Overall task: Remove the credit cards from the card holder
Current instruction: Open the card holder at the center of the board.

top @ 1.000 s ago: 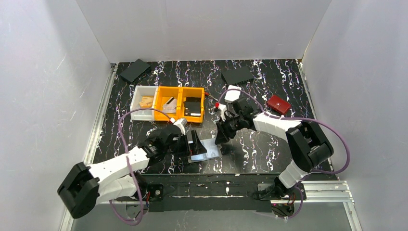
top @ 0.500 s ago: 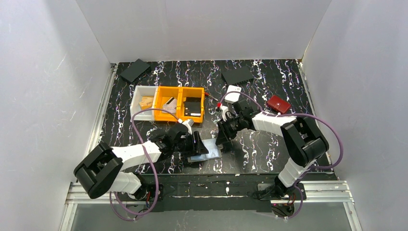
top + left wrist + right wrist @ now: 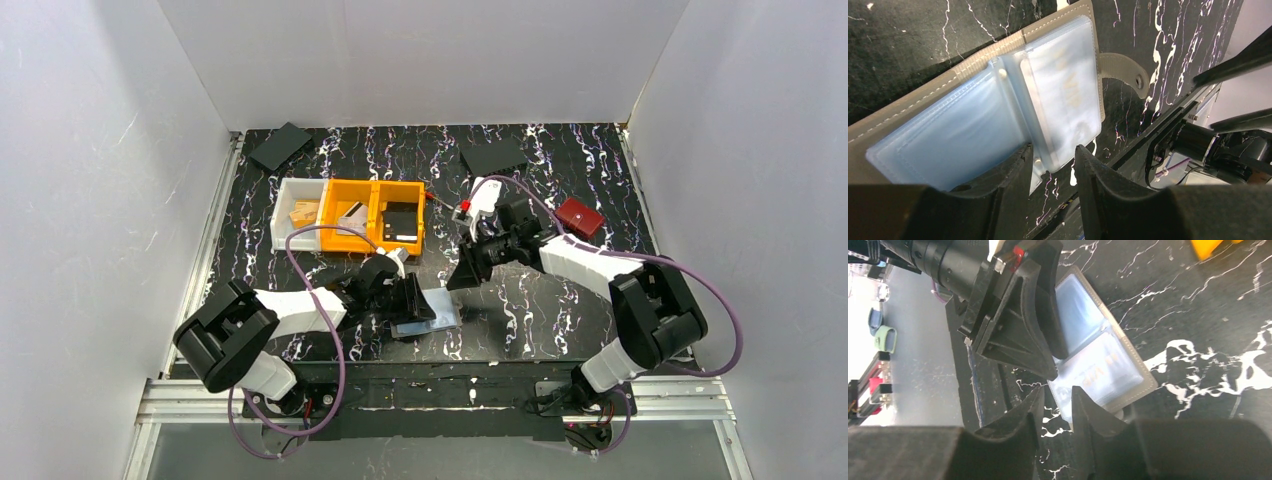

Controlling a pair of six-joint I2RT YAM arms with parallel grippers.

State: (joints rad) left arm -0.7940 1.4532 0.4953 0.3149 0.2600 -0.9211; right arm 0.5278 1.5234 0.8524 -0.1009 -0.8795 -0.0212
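Observation:
The card holder (image 3: 445, 313) lies open and flat near the table's front edge, its taupe rim (image 3: 1058, 22) framing pale blue sleeves. A credit card (image 3: 1068, 95) with gold lettering sits inside the right sleeve (image 3: 1100, 367). My left gripper (image 3: 412, 300) is down on the holder. Its jaws (image 3: 1053, 150) are narrowed on either side of the sleeves' central fold and lower corner; whether they pinch it does not show. My right gripper (image 3: 466, 274) hangs just right of the holder and apart from it. Its jaws (image 3: 1057, 392) stand a little apart with nothing between them.
Two orange bins (image 3: 378, 215) and a white bin (image 3: 298, 222) stand behind the left arm. A small white case (image 3: 486, 192) and a red wallet (image 3: 578, 215) lie behind the right arm. Flat black items (image 3: 281, 146) (image 3: 493, 156) lie at the back.
My left gripper's jaws have closed from wide apart to narrow over the holder's sleeves. My right gripper has lifted slightly, away from the holder.

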